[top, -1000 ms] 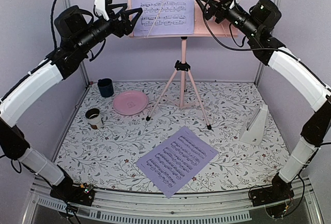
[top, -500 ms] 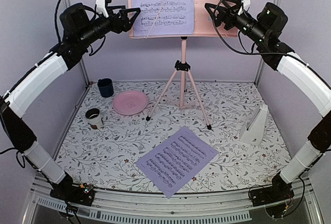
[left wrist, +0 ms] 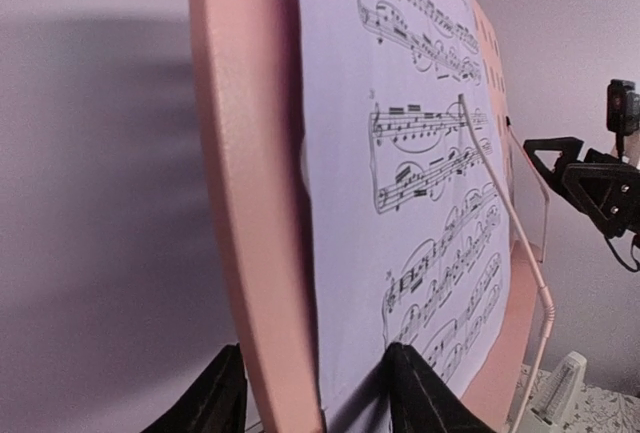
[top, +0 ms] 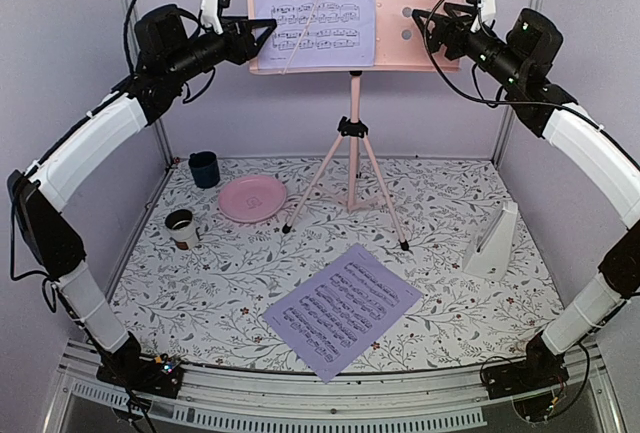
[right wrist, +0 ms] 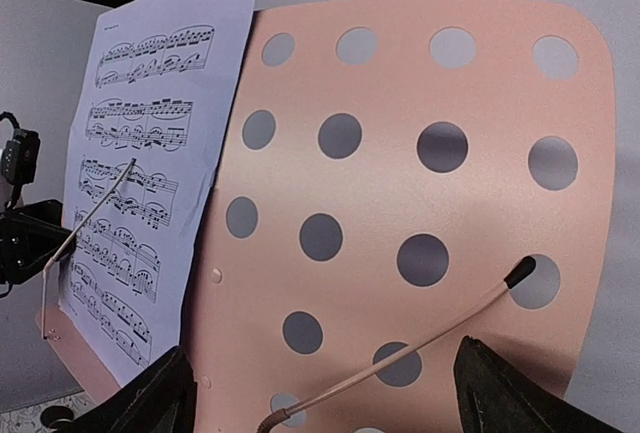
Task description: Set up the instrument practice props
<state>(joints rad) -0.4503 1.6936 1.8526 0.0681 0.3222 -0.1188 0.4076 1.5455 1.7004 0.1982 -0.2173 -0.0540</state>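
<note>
The pink music stand [top: 352, 143] stands at the back centre, with one lavender sheet music page [top: 312, 3] on the left half of its perforated desk [top: 418, 3]. My left gripper [top: 264, 37] is open, with its jaws on either side of the desk's left edge [left wrist: 250, 203] and the page [left wrist: 420, 183]. My right gripper [top: 428, 25] is open and empty in front of the desk's bare right half [right wrist: 400, 183], near a thin page-holder arm [right wrist: 420, 338]. A second page [top: 343, 308] lies flat on the table. The white metronome [top: 495, 243] stands at the right.
A round pink plate [top: 252, 198], a dark blue cup [top: 204, 168] and a small white cup [top: 181, 225] sit at the left of the floral table [top: 200, 293]. The stand's tripod legs [top: 385, 203] spread over the middle back. Lavender walls close in both sides.
My right gripper has drawn back to the right, off the middle of the desk. My left arm has shifted, with its fingertips still at the desk's left edge.
</note>
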